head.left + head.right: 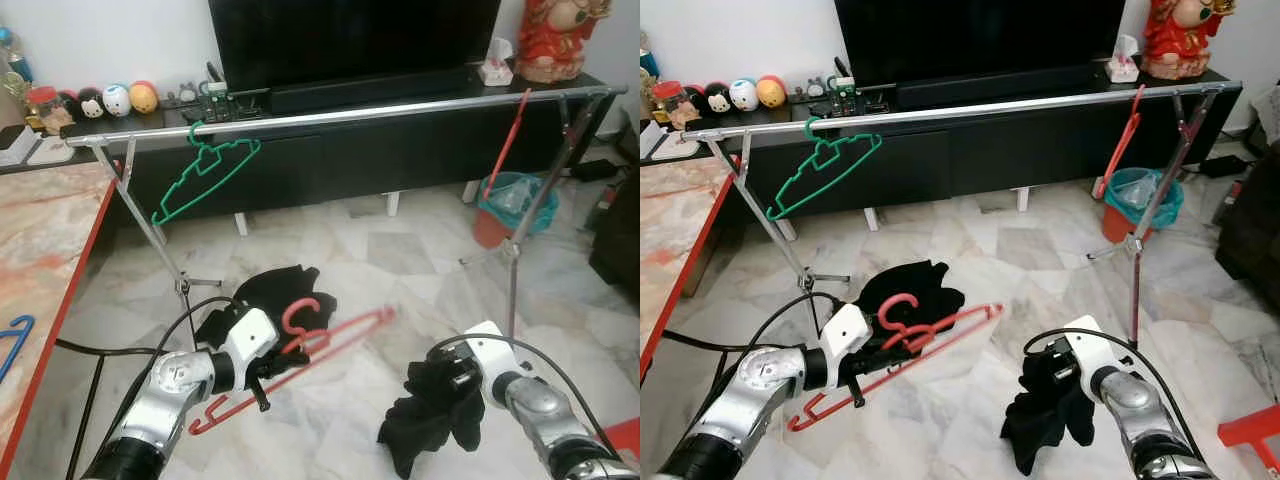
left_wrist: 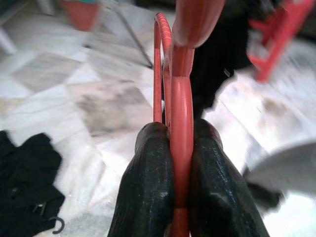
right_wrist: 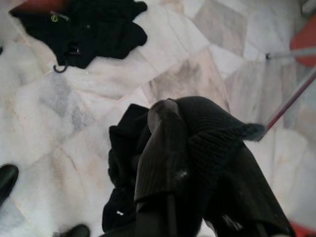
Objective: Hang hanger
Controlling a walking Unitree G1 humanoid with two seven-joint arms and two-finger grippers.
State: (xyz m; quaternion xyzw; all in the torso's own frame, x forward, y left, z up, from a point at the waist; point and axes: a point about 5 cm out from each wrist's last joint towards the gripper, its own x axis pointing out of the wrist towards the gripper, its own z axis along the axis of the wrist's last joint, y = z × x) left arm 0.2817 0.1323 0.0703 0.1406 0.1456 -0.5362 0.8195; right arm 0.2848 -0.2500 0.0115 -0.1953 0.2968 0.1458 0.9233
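Red hanger [image 1: 300, 362]: held low over the marble floor [image 1: 400, 250], slanting from the robot's lower left up to the right, hook [image 1: 297, 314] raised near the middle. In the left wrist view its red bar [image 2: 181, 138] sits pinched between the two black fingers [image 2: 148, 192].
Left gripper [image 1: 268, 366]: closed tight on the red hanger, in front of the robot at its left.
Right gripper [image 1: 447, 385]: at the robot's right, fingers clamped on a black garment [image 1: 430, 420] that droops below it toward the floor.
Clothes rail [image 1: 350, 112]: silver bar running across in front of the TV cabinet [image 1: 400, 150], well above and beyond the held hanger.
Green hanger [image 1: 208, 172]: hooked on the rail toward its left end.
Second red hanger [image 1: 507, 140]: hanging edge-on near the rail's right end.
Black clothes pile [image 1: 275, 295]: on the floor beyond the left gripper.
Red bin [image 1: 510, 200] with a teal liner: on the floor at the far right, beside the rail's right leg.
Marble table [image 1: 40, 260], red-edged: at the robot's left.
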